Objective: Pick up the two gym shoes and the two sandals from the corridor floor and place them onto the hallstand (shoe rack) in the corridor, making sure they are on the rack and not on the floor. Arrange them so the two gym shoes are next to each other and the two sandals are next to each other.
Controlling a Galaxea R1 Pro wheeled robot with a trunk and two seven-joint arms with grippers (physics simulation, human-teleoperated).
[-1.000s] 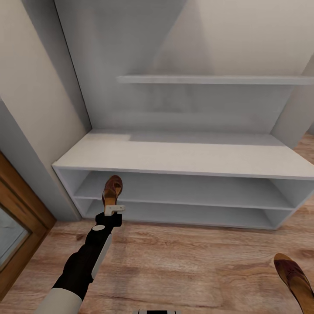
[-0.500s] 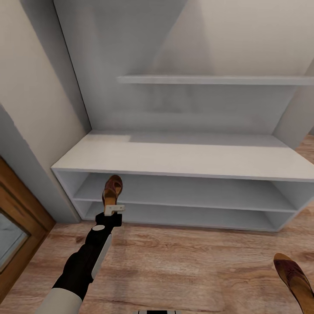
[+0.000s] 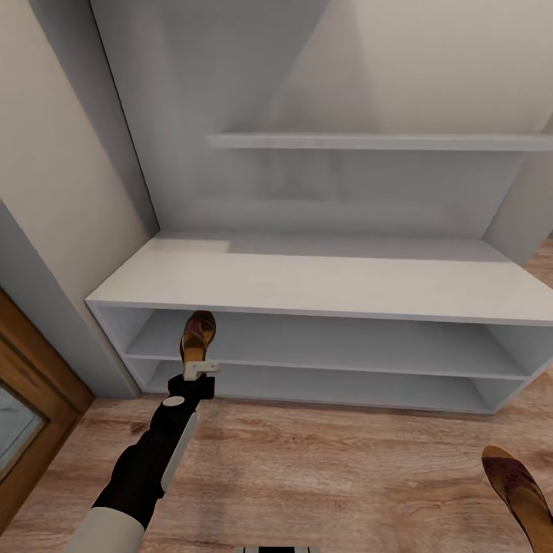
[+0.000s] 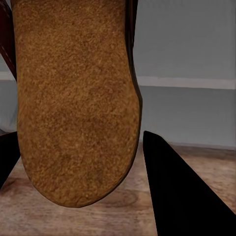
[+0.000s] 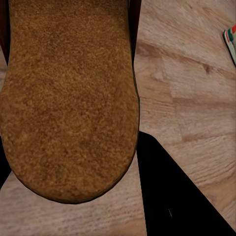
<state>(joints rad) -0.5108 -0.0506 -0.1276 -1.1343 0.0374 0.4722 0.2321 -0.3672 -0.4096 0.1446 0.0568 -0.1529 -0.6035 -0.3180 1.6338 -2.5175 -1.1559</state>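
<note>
Left arm reaches forward and slightly up from the lower left, forearm black and white. Left gripper is at the front edge of the hallstand, level with its two open tiers near the left end. Its fingers are closed on a brown sandal, gripped at the heel, toe pointing up and away, upright in front of the upper tier opening. From the left wrist the tan footbed sits between the two dark fingers, with the shelf edges and floor behind.

Right wrist shows the same sort of grip: second sandal clamped between the dark fingers of the right gripper, footbed toward the camera, over the wood floor. This sandal shows at the lower right corner of the head view, above the floor, well apart from the rack. A sliver of a gym shoe, white with green and red, lies on the floor at the frame edge.

Hallstand: white, flat top bare, both tiers bare, tall back panel with a floating shelf. Beige wall at the left, wooden door frame at the lower left. Light wood plank floor.
</note>
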